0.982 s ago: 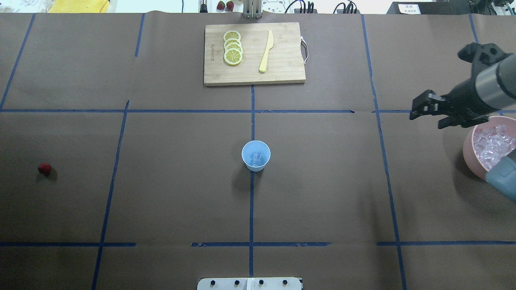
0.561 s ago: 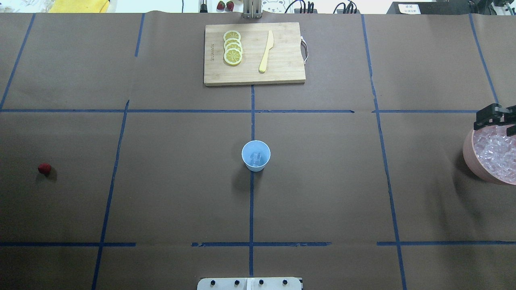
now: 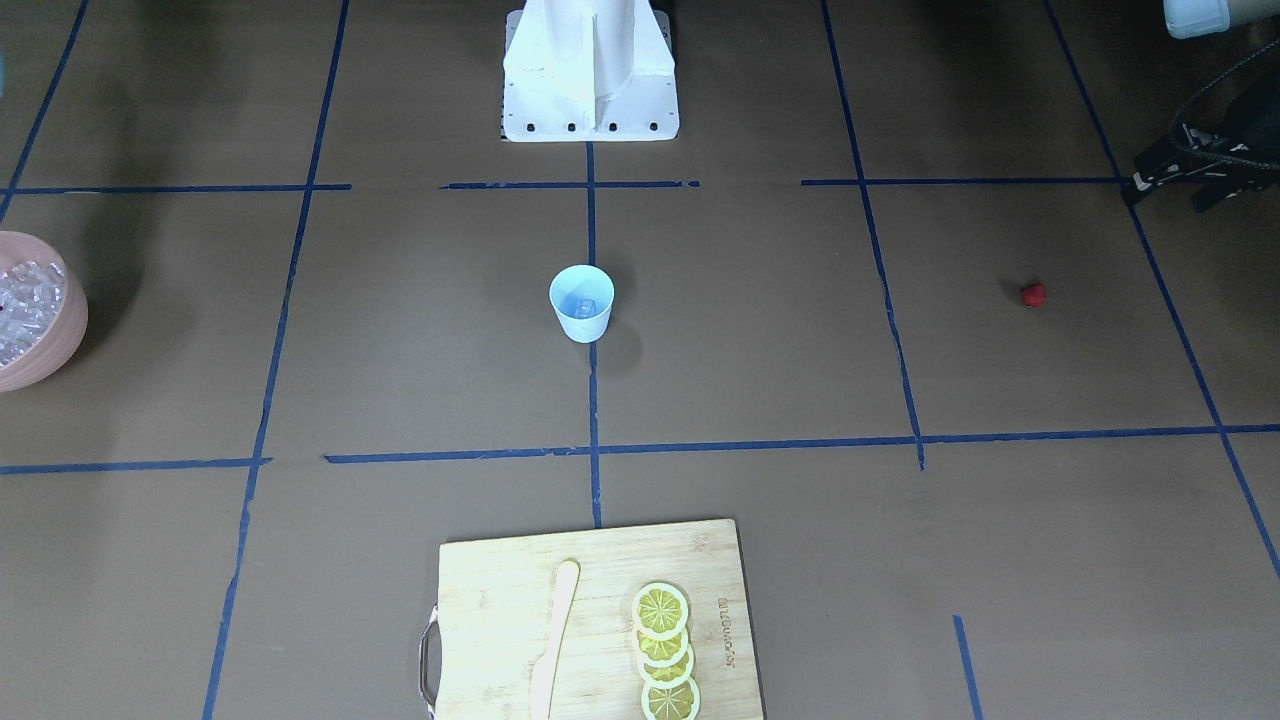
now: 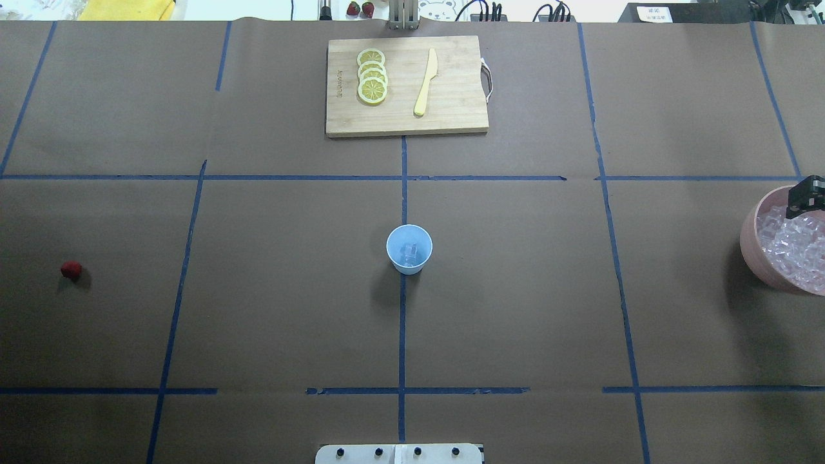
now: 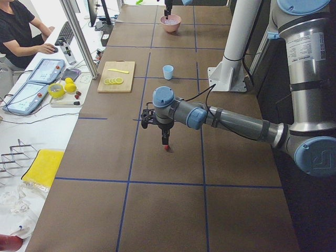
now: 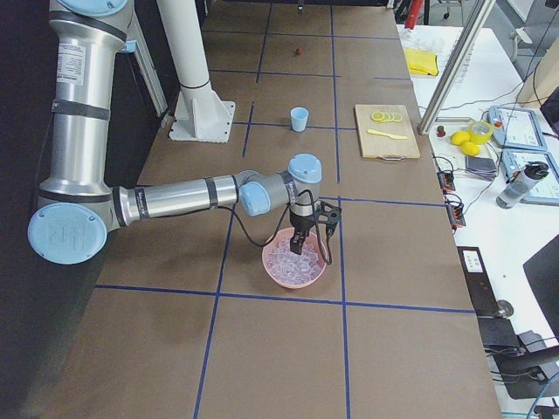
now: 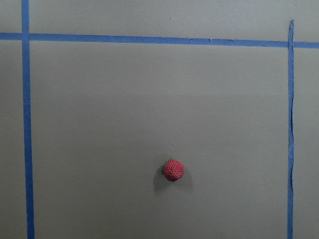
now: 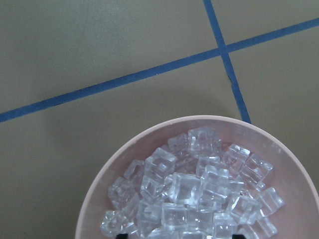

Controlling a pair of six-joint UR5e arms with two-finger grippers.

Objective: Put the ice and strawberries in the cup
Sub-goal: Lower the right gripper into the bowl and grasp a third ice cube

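Note:
The pale blue cup [image 4: 409, 249] stands upright at the table's middle, with a clear cube showing inside it; it also shows in the front view [image 3: 581, 303]. The ice [image 8: 194, 199] fills the pink bowl [image 4: 751, 248] at the right edge. My right gripper [image 4: 809, 196] hangs over the bowl's far side; two fingertips [image 8: 127, 234] stand wide apart just above the ice, holding nothing. The red strawberry [image 4: 71, 270] lies at the far left, and the left wrist view [image 7: 173, 170] looks down on it. My left gripper [image 5: 165, 137] hovers above it; it is wide open.
A wooden cutting board [image 4: 451, 116] with lemon slices [image 4: 372, 76] and a yellow knife [image 4: 426, 82] lies at the table's far side. The robot's white base [image 3: 590, 70] stands on the near side. An operator [image 5: 21, 31] sits beyond the far edge.
My right arm has swung right, out of most of the overhead view. Its gripper went from left of the pink bowl to over the bowl's far rim. The cup and strawberry have not moved.

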